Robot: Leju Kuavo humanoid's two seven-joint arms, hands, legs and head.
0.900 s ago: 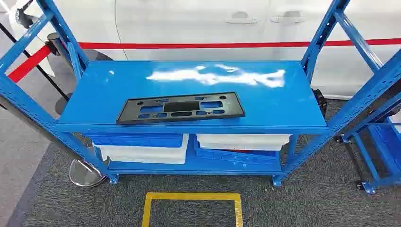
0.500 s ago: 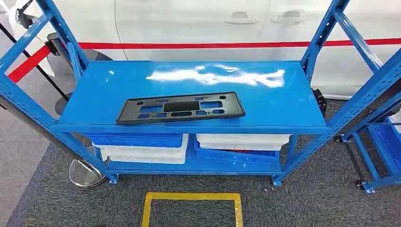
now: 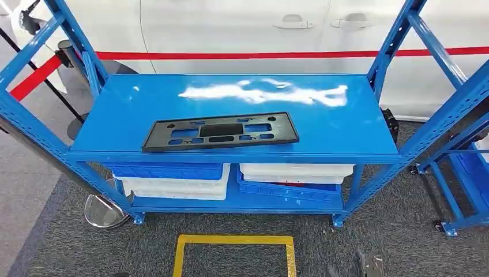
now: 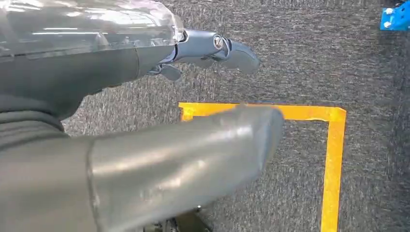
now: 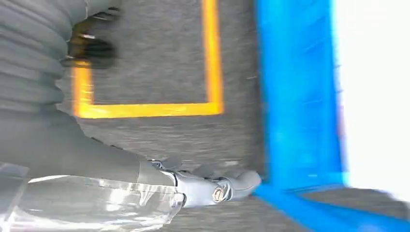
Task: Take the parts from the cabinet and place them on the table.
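The black plate (image 3: 220, 131) is seen flat on the blue shelf (image 3: 346, 124), long axis crosswise, well ahead of and above the right hand (image 3: 369, 266), which is nearer w/ nothing held; left hand (image 4: 212, 48) is also empty, fingers approx. straight.

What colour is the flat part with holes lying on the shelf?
Black. The flat part shows best in the head view, against the blue shelf.

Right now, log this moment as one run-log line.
phase: approach | black part: flat on blue shelf | left hand: open | right hand: open, over carpet
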